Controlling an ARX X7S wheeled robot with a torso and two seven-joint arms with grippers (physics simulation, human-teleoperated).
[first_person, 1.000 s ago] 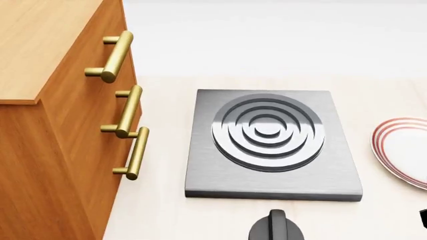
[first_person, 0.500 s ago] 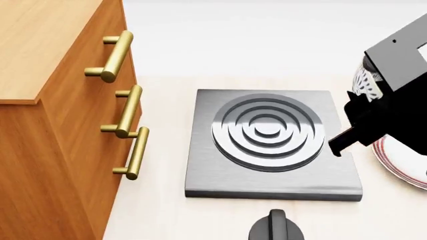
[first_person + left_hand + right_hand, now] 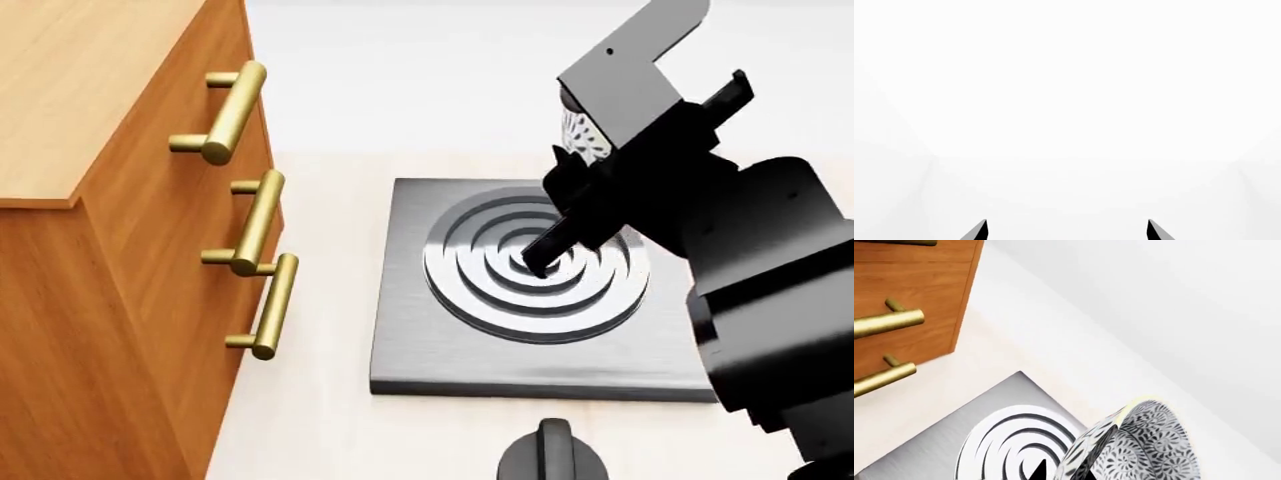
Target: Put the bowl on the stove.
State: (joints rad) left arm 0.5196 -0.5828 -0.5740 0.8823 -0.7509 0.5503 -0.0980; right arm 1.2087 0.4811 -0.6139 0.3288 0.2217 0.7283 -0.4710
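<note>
Left wrist view: left gripper (image 3: 1066, 231) tips well apart, holding nothing, blank white ahead.

Head view: right gripper (image 3: 567, 215) above stove (image 3: 541, 290) rings, arm hiding most of bowl (image 3: 578, 135).

Right wrist view: bowl pinched at rim, tilted, airborne; release from here risks roll off slab.

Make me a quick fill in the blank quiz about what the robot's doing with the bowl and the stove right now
The patterned bowl is held by the ____ gripper.
That gripper hangs over the stove's burner ____.
The cabinet beside the stove has ____ brass handles in the head view.
Answers: right; rings; three
</note>
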